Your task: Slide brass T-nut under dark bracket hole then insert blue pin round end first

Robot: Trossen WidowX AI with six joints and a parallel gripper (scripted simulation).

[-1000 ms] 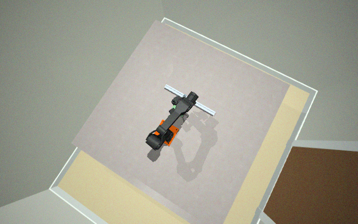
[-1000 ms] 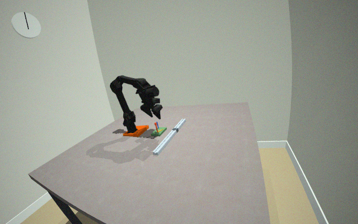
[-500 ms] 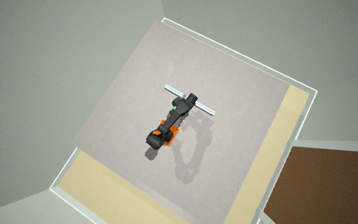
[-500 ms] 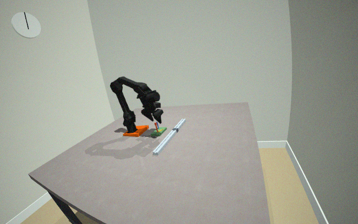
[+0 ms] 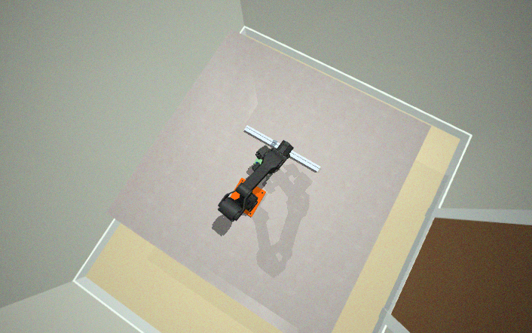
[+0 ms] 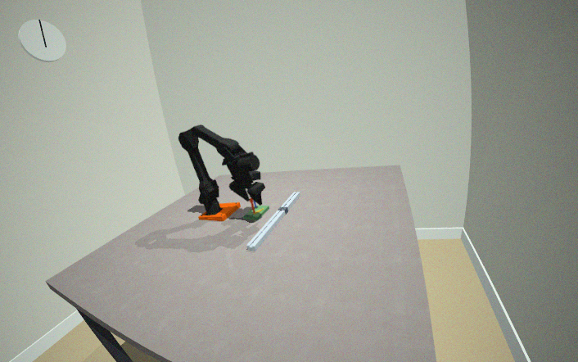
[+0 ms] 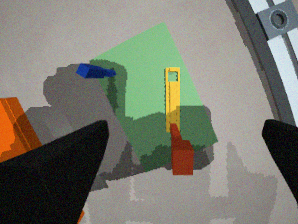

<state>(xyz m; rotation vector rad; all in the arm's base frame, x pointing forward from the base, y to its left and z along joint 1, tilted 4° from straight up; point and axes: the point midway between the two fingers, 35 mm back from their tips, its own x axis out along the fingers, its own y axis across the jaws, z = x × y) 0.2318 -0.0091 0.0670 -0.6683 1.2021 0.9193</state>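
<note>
While the open hand (image 6: 255, 201) (image 7: 185, 127) hovers, no writing is readable anywhere

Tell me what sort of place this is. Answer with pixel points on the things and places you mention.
Probably a robot test bench in a plain room: a small black arm bolted on an orange base plate (image 5: 258, 200) (image 6: 233, 205), an aluminum rail (image 5: 306, 161) (image 6: 266, 230) (image 7: 287, 67) on the table, and a round wall clock (image 6: 42, 39).

Grey-Topped Table Carried Rail, Tray and Arm Base

The table (image 5: 353, 129) (image 6: 340, 273) had a mottled pinkish-grey top and a dark leg. Directly on it lay a green tray (image 5: 258, 160) (image 6: 263, 210) (image 7: 142, 55), between the robot's orange base plate (image 5: 261, 196) (image 6: 233, 205) (image 7: 11, 122) and a straight aluminum rail (image 5: 306, 160) (image 6: 268, 229) (image 7: 285, 70), apart from both.
</note>
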